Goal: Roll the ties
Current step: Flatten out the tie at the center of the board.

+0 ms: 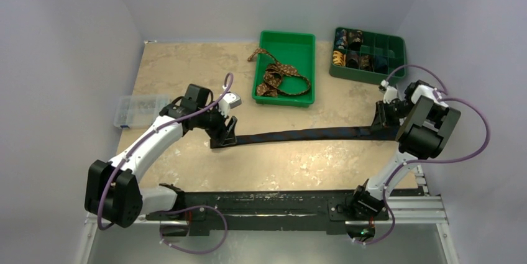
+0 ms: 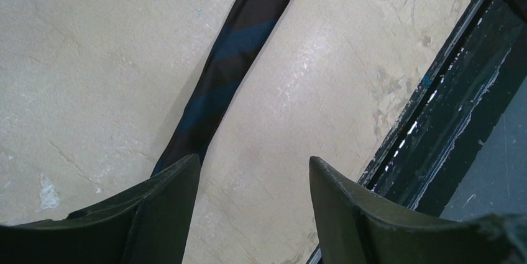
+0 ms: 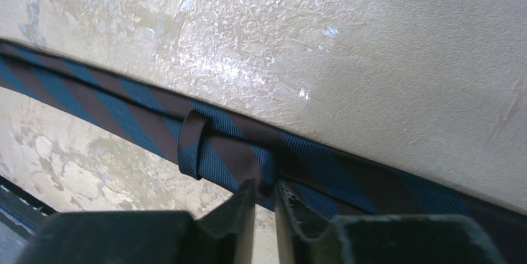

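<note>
1. Progress: unrolled, dark navy striped fabric tie (image 1: 304, 133) lies flat nearside of green plastic tray (image 1: 292, 46).
2. Right gripper (image 3: 264, 186) pinches it; left gripper (image 2: 253, 161) gapes open.
3. Brown patterned tie (image 1: 276, 77) inside tray, unrolled too.

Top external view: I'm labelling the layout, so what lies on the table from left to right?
Clear plastic compartment box, left gripper, green open plastic tray, green divided plastic organiser. The dark navy striped necktie spans the middle, so omitted.

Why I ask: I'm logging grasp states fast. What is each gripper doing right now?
Left gripper: open, holding nothing.
Right gripper: shut on the navy tie.
</note>
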